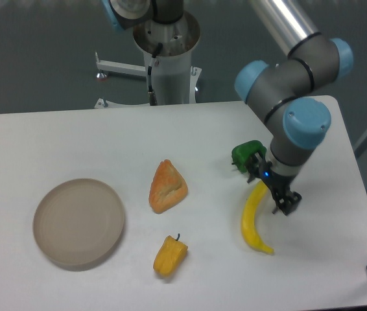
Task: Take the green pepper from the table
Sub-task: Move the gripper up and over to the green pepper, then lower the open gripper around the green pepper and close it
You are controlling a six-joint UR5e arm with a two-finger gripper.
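Observation:
The green pepper point(244, 155) is a small glossy dark green lump on the white table point(60, 139), right of centre. My gripper point(271, 183) hangs just right of and below it, over the top end of a yellow banana. Its two dark fingers point(286, 203) stand apart with nothing between them. The wrist covers the pepper's right edge.
A yellow banana point(253, 222) lies curved just below the green pepper. A wedge of orange-brown bread point(166, 187) sits mid-table, a yellow-orange pepper point(170, 256) in front of it, and a round beige plate point(78, 222) at the left. The table's right edge lies near the arm.

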